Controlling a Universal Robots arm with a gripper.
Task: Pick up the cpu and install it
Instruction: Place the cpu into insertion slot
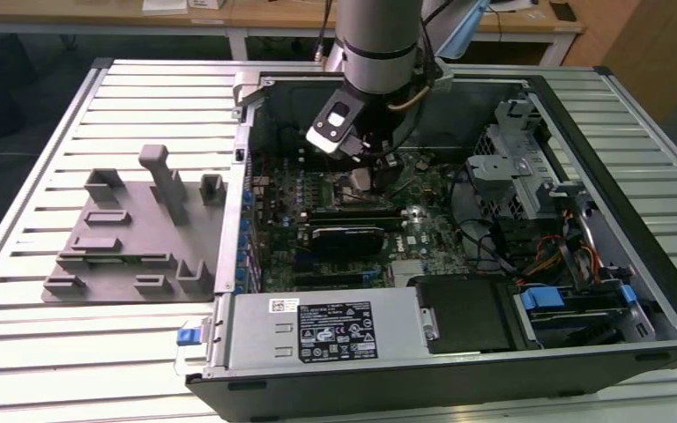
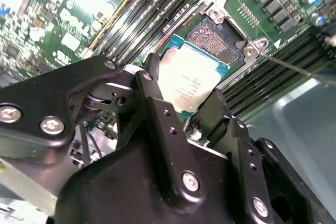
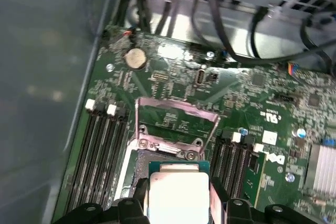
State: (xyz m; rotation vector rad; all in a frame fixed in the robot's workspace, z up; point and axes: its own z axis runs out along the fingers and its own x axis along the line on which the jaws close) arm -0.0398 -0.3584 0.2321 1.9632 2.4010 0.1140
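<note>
We see the claw (image 2: 186, 95) clamped on the cpu (image 2: 193, 74), hovering over the open socket (image 2: 216, 36).
We judge pickup done, seating not yet: the cpu sits between the jaws, the socket just beneath it. The first wrist view adds the raised retention frame (image 3: 176, 124) ahead; the exterior view, the whole computer case (image 1: 433, 388).

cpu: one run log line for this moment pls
gripper: shut on cpu | cpu: over socket | seated: cannot tell | socket frame: flipped open
</note>
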